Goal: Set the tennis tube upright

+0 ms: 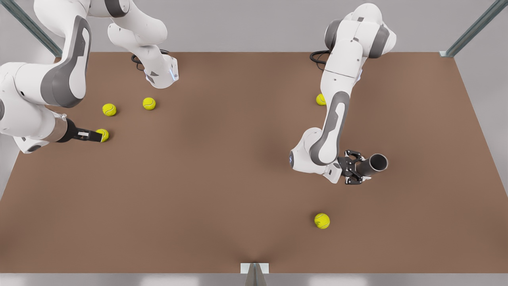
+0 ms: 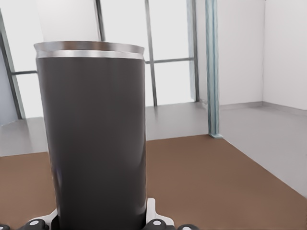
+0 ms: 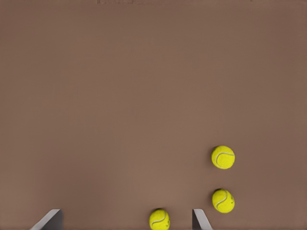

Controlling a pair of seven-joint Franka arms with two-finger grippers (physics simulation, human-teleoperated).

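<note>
Clamping the tennis tube [image 1: 372, 164] low on its body, the left gripper [image 1: 353, 167] holds it near-upright at the table's four o'clock; right gripper [image 1: 97, 135] waits open at nine.

Front view: high above the near edge of the desk [image 1: 222, 190], looking steeply down. Left wrist view: level, pressed close against the tennis tube [image 2: 93, 139], facing windows. Right wrist view: straight down at desk; three tennis balls [image 3: 223, 157] shared with front view's left.
</note>
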